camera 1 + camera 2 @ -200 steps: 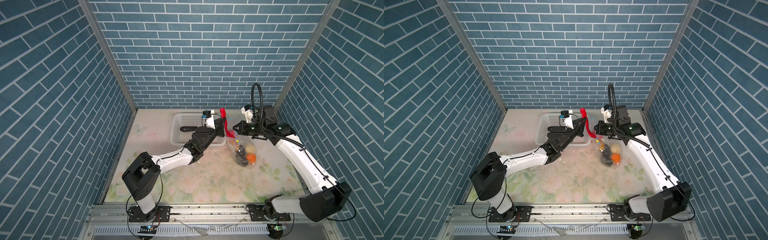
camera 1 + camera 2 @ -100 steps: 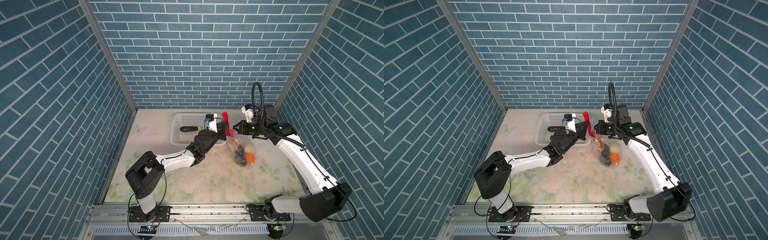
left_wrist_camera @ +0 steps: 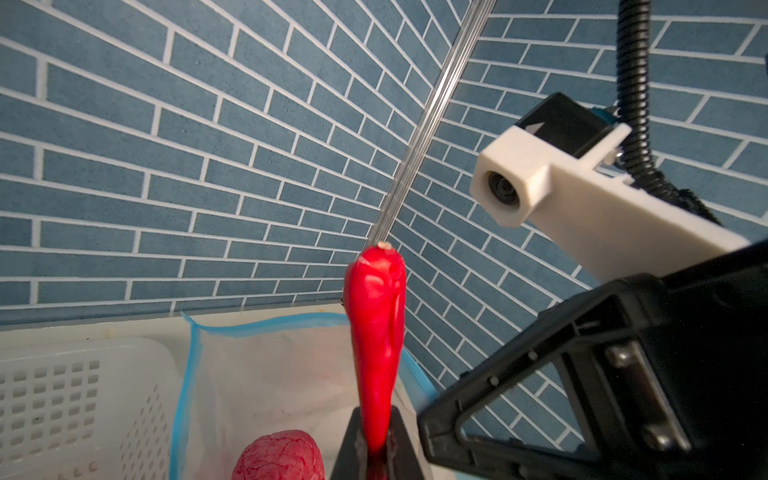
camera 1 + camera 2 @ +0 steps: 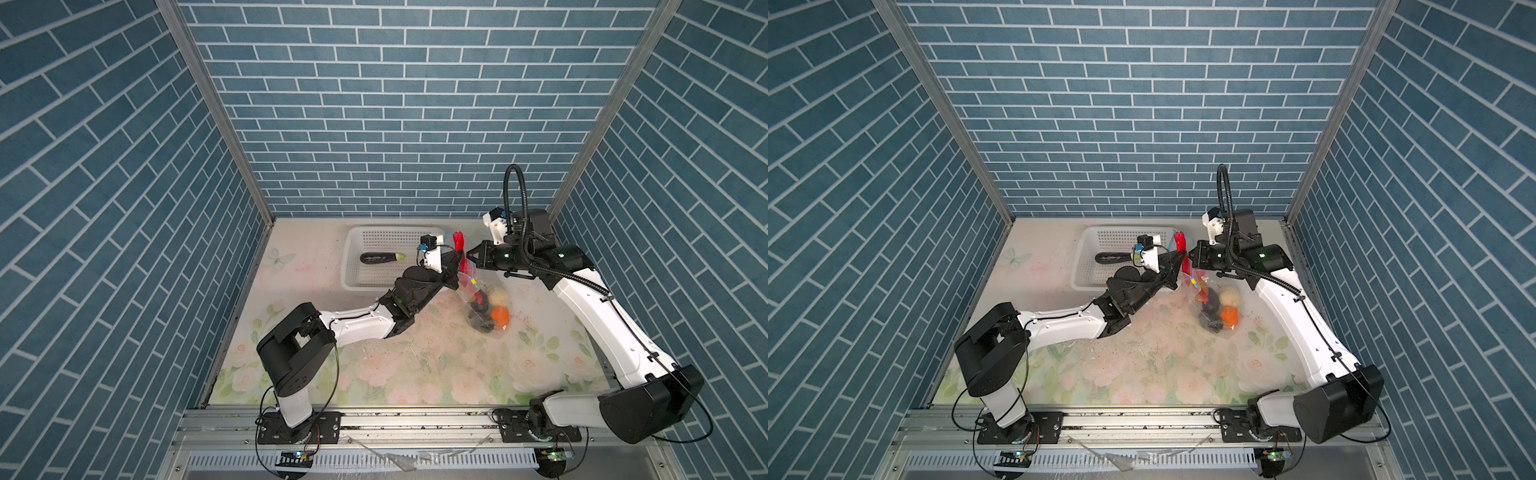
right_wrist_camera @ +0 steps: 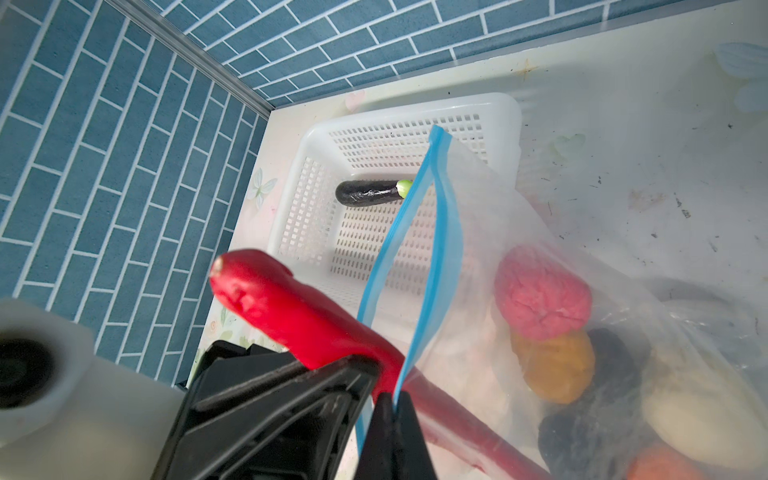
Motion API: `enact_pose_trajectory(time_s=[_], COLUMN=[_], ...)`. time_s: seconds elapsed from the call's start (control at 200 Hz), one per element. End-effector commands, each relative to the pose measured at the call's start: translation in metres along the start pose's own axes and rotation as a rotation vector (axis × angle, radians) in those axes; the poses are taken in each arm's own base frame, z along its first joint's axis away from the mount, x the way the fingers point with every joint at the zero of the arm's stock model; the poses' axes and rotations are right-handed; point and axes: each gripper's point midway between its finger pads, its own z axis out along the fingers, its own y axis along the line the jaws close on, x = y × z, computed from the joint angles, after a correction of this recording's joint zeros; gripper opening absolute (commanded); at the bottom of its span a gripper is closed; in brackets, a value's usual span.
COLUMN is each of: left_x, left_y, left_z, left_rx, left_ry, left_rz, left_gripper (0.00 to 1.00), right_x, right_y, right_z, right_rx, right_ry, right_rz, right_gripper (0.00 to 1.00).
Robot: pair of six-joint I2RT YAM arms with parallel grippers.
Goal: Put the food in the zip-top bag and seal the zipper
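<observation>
Red chilli (image 3: 376,316) upright in left pincer (image 3: 376,415)

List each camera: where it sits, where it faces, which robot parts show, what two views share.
Top views: high at front, looking down toward the back wall; left arm and right arm whole.
Left wrist: on left arm, looking past its jaws at the red chilli; right gripper shows.
Right wrist: on right arm, looking down at zip-top bag and basket; left gripper shows.
Shared: chilli, in both wrist views.
</observation>
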Motion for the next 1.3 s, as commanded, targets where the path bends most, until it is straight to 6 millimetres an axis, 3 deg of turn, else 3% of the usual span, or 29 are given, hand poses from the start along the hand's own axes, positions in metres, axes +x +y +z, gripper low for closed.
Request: enact_pose_trajectory(time_s=[0.0, 0.355, 0.785, 1.045, 1.29], left_x=[0.013, 0.029, 0.047, 0.037, 0.023], left_y=[-0.003, -0.003, -0.003, -0.003, -0.007], left_z=[0.000, -0.004, -0.003, -0.004, -0.008], left_rx=[0.014, 0.017, 0.020, 0.004, 0.002], left_ry=[0.012, 0.049, 0.089, 0.072, 0.062], left_rz=[0.029, 0.064, 0.085, 0.098, 0.106], left_gripper=[0.00, 0.00, 0.07, 0.34, 0.41], right_x=[-0.020, -0.024, -0.026, -0.024, -0.024], right_y=[0.015, 0.018, 0.019, 0.018, 0.017], right_z=[-0.024, -0.026, -0.028, -0.028, -0.029], right_rx=[-0.021, -0.032, -0.030, -0.027, -0.021], right_ry=[-0.082, -0.099, -0.108, -0.104, -0.105], right_rz=[-0.040, -0.042, -0.048, -0.049, -0.049], right_gripper=[0.00, 0.00, 0.00, 0.00, 0.00])
